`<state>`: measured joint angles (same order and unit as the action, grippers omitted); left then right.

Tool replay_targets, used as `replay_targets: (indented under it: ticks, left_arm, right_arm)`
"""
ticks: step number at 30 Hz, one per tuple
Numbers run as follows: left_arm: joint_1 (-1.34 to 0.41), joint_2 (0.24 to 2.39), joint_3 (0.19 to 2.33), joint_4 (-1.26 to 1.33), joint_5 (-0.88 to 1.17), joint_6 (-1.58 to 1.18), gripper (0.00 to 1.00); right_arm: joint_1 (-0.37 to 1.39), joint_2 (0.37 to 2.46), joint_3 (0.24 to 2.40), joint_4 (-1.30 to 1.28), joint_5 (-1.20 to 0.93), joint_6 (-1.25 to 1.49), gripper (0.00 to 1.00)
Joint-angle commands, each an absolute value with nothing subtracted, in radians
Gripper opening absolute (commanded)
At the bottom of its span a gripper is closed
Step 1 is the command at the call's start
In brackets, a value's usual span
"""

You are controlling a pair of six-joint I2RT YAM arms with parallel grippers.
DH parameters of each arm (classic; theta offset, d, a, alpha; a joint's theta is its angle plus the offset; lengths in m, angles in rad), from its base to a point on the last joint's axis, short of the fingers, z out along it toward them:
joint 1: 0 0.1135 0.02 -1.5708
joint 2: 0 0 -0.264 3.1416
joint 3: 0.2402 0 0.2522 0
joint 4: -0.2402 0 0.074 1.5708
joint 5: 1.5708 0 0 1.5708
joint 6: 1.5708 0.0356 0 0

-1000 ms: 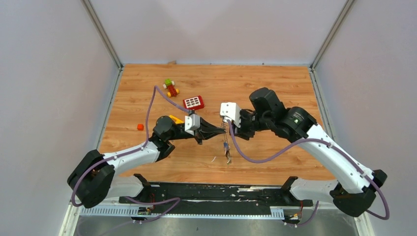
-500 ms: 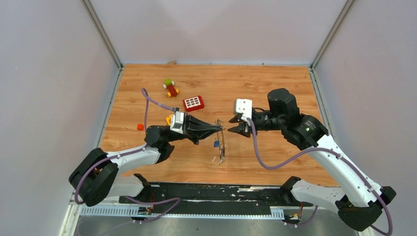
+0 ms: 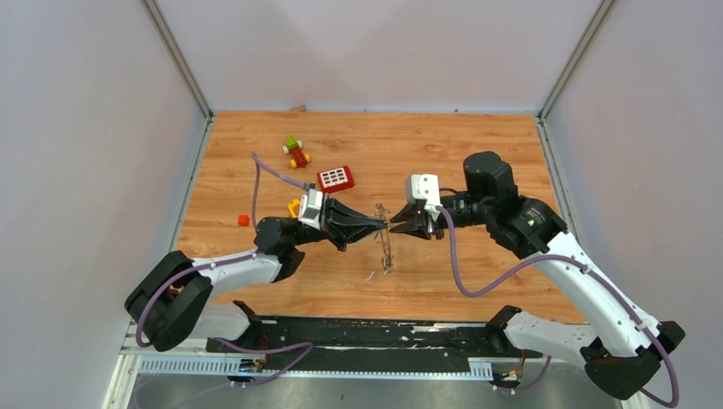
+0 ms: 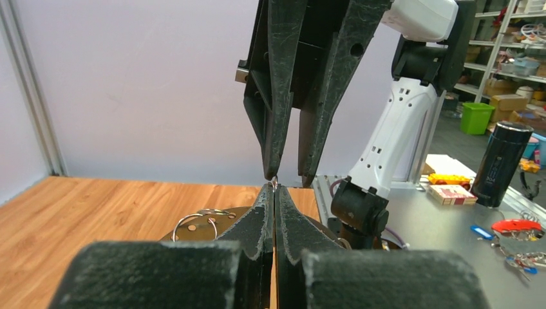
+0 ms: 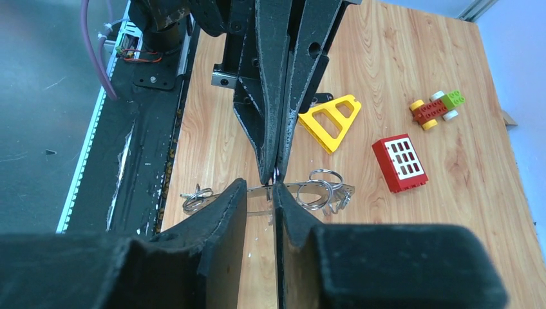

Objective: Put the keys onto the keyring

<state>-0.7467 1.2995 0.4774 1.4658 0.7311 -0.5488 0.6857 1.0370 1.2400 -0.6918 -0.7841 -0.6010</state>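
Note:
The keyring (image 3: 386, 247) is a flat grey metal ring seen edge-on, hanging in the air between my grippers. My left gripper (image 3: 379, 223) is shut on its upper rim. In the left wrist view the left gripper (image 4: 274, 188) pinches a sliver of metal, and the keyring's plate (image 4: 191, 226) shows below with a wire split ring on it. My right gripper (image 3: 394, 228) is open, its fingertips just right of the ring. In the right wrist view the right gripper (image 5: 259, 193) gapes at the keyring (image 5: 293, 188); wire rings (image 5: 322, 187) hang on it. No coloured key heads show.
A yellow triangular block (image 5: 331, 119), a red window block (image 3: 335, 178) and a small toy car (image 3: 296, 152) lie on the wooden table behind the left arm. A small orange block (image 3: 243, 220) lies at the left. Grey walls close in three sides.
The right gripper let go of the ring and pulled back right, then closed in on it again. The left gripper took hold of the ring. A blue key seen half a second ago no longer shows.

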Motion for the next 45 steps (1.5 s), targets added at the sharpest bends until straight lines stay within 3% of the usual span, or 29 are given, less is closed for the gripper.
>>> replay_targets:
  ticks: [1, 15, 19, 24, 30, 34, 39, 41, 45]
  left_arm:
    - [-0.753, 1.302, 0.485, 1.587, 0.719, -0.558, 0.00]
    - [-0.755, 1.299, 0.482, 1.599, 0.738, -0.562, 0.00]
    - [-0.756, 1.299, 0.482, 1.597, 0.738, -0.559, 0.00]
    - [-0.757, 1.299, 0.480, 1.597, 0.738, -0.557, 0.00]
    - [-0.756, 1.286, 0.477, 1.585, 0.766, -0.507, 0.00]
    - [-0.757, 1.226, 0.480, 1.435, 0.861, -0.281, 0.23]
    - [-0.750, 1.147, 0.549, 0.918, 0.945, 0.104, 0.55]
    - [-0.750, 1.139, 0.612, 0.633, 0.942, 0.290, 0.63]
    - [-0.755, 1.138, 0.688, 0.284, 0.852, 0.590, 0.66]
  right_arm:
    - [0.682, 1.043, 1.222, -0.647, -0.822, -0.601, 0.21]
    - [0.676, 1.037, 1.196, -0.620, -0.784, -0.592, 0.17]
    - [0.676, 1.042, 1.202, -0.619, -0.796, -0.586, 0.13]
    - [0.676, 1.048, 1.201, -0.619, -0.800, -0.590, 0.00]
    - [0.677, 1.043, 1.218, -0.665, -0.715, -0.652, 0.00]
    - [0.678, 1.044, 1.248, -0.744, -0.623, -0.731, 0.00]
    - [0.700, 1.021, 1.221, -0.779, -0.510, -0.822, 0.00]
    - [0.719, 1.008, 1.200, -0.774, -0.472, -0.848, 0.00]
    - [0.769, 0.996, 1.172, -0.765, -0.377, -0.908, 0.00]
